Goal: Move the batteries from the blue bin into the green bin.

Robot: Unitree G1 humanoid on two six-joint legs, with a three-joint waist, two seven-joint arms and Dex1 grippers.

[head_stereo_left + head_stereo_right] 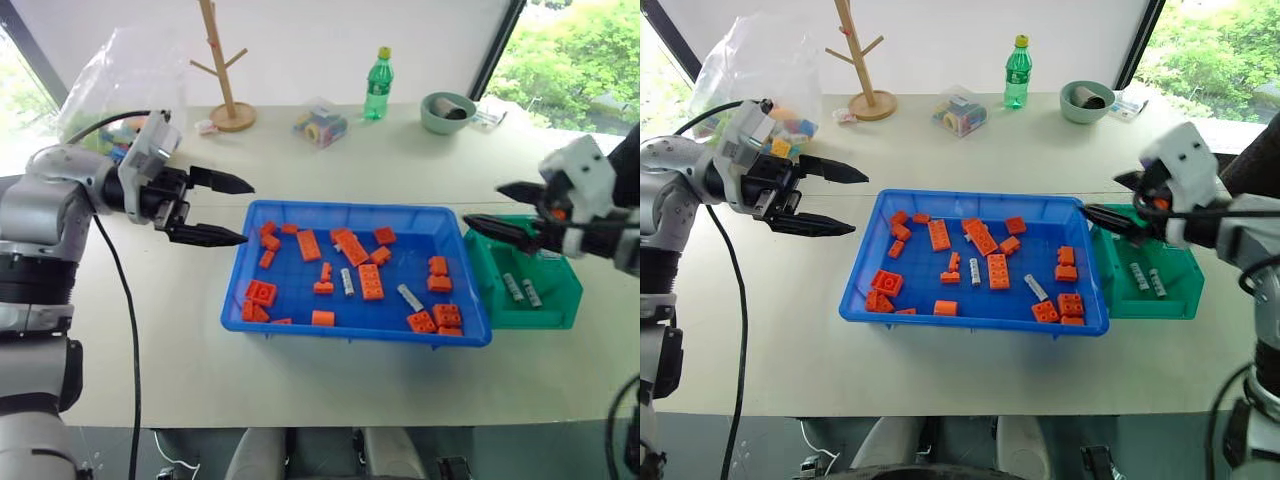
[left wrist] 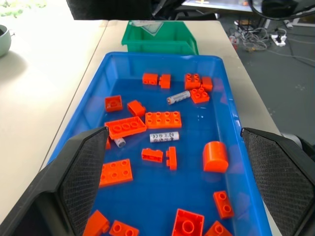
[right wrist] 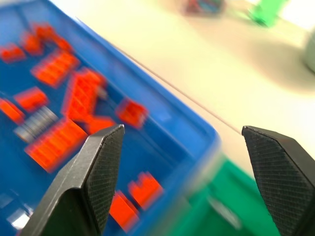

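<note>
Blue bin (image 1: pixel 256 268): glossy plastic, shallow, rectangular, rolled rim, set mid-table on pale matte tabletop (image 1: pixel 150 350). Scattered inside: studded orange bricks (image 1: pixel 371 281), blocky, mixed sizes, plus one rounded orange piece. Among bricks, batteries (image 1: pixel 347 281): thin silver-grey cylinders, dark print. One near bin centre, long axis running roughly front to back; another (image 1: pixel 410 297) toward right end, lying diagonal; a third seen in left wrist view (image 2: pixel 118 142), partly tucked under a long brick.

Green bin (image 1: pixel 570 310): teal plastic, smaller, deeper, sloped walls, touching blue bin's right end. Two batteries in it (image 1: pixel 513 287), side by side, nearly parallel, axes front to back.

Left gripper (image 1: pixel 232 210): black tapered fingers, cross-hatched pads, spread wide apart, empty, just off blue bin's left rim, pointing toward it, above table. Right gripper (image 1: pixel 490 205): fingers also spread, nothing between them, over seam between the two bins, above green bin's left wall. Right wrist view heavily blurred.

Open table in front of both bins and left of blue bin, below left gripper. Back edge: wooden peg stand (image 1: pixel 222 70), green bottle (image 1: pixel 377 85), pale round bowl (image 1: pixel 447 112), clear box of coloured bits (image 1: pixel 320 124), clear plastic bag (image 1: pixel 125 70); well apart from bins.
</note>
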